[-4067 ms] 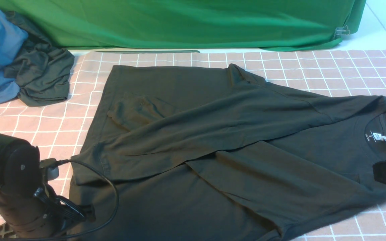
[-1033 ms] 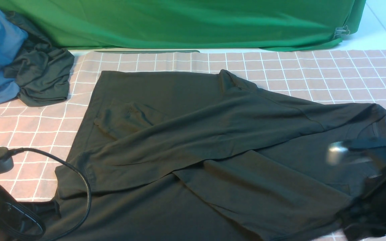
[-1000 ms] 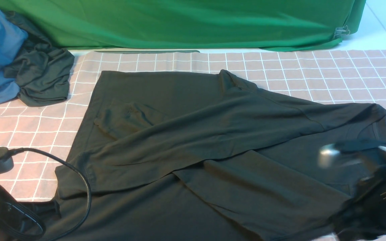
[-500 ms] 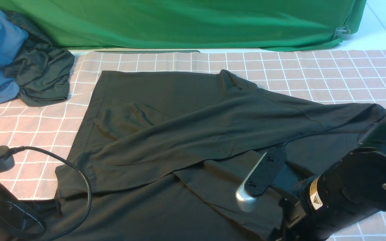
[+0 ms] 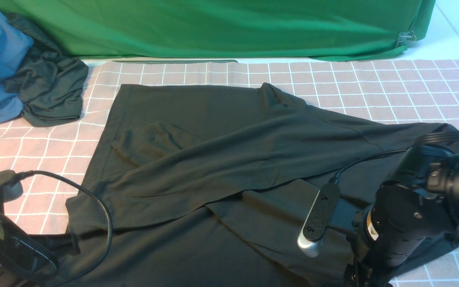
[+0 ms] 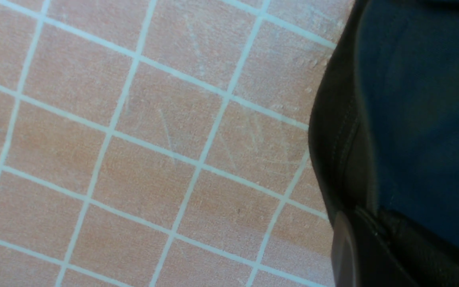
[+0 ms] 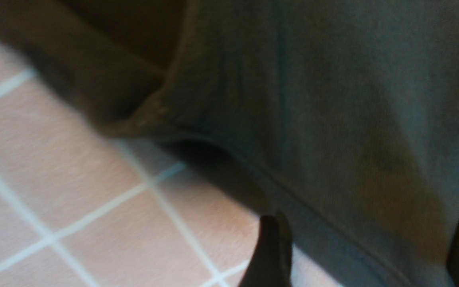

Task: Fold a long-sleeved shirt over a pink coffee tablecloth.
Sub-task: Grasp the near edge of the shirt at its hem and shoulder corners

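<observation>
Item: long-sleeved shirt [image 5: 221, 159], flat on pink coffee tablecloth [image 5: 373, 91], sleeves crossed; left gripper [image 5: 65, 244] clenched on its hem corner, right gripper [image 7: 369, 255] spread astride the collar-end edge, which should sit deep between the fingers before closing.

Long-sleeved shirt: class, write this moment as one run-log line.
left gripper: shut on long-sleeved shirt hem | right gripper: open over shirt edge | sleeves: folded across body
</observation>
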Controlling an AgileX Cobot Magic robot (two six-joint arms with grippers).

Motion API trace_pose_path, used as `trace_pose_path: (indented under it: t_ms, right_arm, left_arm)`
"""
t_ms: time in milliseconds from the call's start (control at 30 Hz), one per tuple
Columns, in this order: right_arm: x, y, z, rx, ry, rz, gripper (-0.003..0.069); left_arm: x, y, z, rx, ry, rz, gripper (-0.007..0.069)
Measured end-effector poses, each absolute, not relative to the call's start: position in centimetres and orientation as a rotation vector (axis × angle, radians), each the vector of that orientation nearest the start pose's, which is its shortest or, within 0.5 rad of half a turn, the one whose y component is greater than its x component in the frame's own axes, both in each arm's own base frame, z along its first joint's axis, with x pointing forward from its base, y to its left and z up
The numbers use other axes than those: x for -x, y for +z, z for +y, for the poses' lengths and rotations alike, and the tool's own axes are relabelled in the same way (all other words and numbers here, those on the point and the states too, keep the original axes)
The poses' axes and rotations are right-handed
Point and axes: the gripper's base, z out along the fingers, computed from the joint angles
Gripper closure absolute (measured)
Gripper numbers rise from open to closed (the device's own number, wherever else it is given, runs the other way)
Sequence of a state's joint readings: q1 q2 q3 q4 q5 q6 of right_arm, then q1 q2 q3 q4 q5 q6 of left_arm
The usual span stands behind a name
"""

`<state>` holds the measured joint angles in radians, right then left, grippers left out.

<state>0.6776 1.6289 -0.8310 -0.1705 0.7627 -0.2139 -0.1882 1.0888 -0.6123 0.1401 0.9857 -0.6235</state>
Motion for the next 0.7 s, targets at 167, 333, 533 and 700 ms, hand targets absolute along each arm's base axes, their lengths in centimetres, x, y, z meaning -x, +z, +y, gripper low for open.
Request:
trace_pose_path:
  t_ms: [167,333,533,700]
  right_arm:
    - [-22.3,15.6,15.9,1.449,-0.157,2.678,0.0088]
    - [-22.2,15.5,16.0,1.434,-0.139,2.694,0.0237]
    - [-22.2,15.8,15.7,1.425,-0.156,2.704,0.0594]
    - [-21.8,17.5,15.2,1.377,-0.163,2.692,0.0601]
  left_arm:
    - [-16.1,22.8,-2.1,0.529,0.041,2.864,0.0594]
    - [-16.2,22.8,-2.1,0.527,0.034,2.855,0.0594]
    - [-16.1,22.8,-2.0,0.523,0.045,2.859,0.0594]
    - [-15.9,22.7,-1.9,0.524,0.074,2.882,0.0594]
